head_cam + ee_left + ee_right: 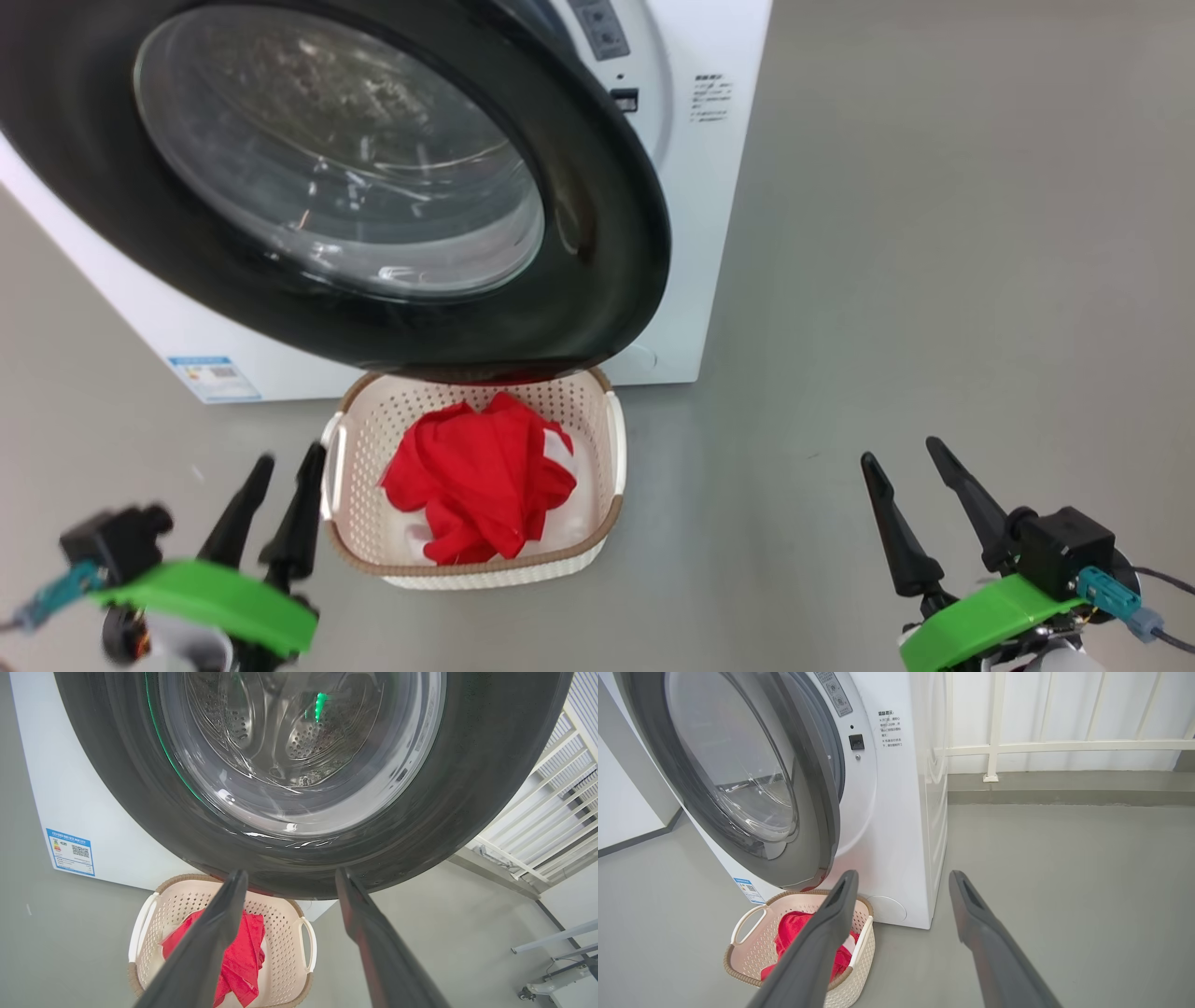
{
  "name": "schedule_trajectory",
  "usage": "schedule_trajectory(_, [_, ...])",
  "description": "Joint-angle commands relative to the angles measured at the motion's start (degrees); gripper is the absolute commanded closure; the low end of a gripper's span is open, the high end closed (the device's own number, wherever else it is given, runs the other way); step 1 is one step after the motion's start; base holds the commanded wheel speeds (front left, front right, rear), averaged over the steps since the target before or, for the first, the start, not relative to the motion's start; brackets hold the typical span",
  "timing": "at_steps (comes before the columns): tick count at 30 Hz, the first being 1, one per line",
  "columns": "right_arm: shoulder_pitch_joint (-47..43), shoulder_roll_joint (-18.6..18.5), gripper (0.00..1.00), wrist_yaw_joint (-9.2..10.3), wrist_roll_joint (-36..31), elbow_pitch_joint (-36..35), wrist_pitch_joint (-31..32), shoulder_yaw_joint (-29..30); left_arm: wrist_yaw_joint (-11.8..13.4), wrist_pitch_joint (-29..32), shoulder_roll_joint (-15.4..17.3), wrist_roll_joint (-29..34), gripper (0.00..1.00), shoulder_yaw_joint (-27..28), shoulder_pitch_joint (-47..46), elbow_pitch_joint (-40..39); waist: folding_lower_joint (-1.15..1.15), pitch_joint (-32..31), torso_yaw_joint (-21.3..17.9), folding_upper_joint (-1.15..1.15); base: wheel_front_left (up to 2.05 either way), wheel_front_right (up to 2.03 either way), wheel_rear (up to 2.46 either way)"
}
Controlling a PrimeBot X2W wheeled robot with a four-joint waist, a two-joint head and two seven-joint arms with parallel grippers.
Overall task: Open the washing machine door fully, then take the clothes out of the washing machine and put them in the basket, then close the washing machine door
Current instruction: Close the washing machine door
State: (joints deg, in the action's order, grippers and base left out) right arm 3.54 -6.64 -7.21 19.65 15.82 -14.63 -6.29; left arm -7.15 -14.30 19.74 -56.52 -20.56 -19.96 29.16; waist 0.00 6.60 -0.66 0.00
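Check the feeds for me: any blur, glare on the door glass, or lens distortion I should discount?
Head view: left hand slightly smeared, right hand crisp; pale glare streaks cross the washing machine door glass. Left wrist view: a green glint sits in the glass, and the wide lens bows the door rim. Right wrist view: even soft light, near fingers soft-edged, basket sharp.

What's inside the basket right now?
Red clothes with a white panel lie bunched in the basket. They cover most of its bottom, and the door overhangs its far rim, so anything there is hidden.
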Motion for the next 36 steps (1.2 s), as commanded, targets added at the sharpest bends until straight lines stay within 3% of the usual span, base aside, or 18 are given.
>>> schedule_trajectory(1, [0.0, -0.6, 0.0, -0.28, 0.2, -1.4, -0.4, -0.9, -0.3, -0.7, 1.4, 1.5, 0.0, 3.5, 0.5, -1.7, 0.0, -0.7, -0.8, 0.0, 0.0, 0.0, 0.0])
schedule_trajectory(21, [-4.2, -1.4, 0.0, -0.28, 0.5, -2.0, -0.4, 0.8, -0.3, -0.7, -6.8, 25.9, 0.0, 24.4, 19.1, -12.7, 0.0, -3.7, -3.6, 0.0, 0.0, 0.0, 0.0])
schedule_trajectory(36, [-6.2, -1.1, 0.0, -0.28, 0.3, -2.6, -0.4, 2.6, -0.3, -0.7, -11.1, 35.3, 0.0, 29.0, 23.9, -17.4, 0.0, -4.1, -3.9, 0.0, 0.0, 0.0, 0.0])
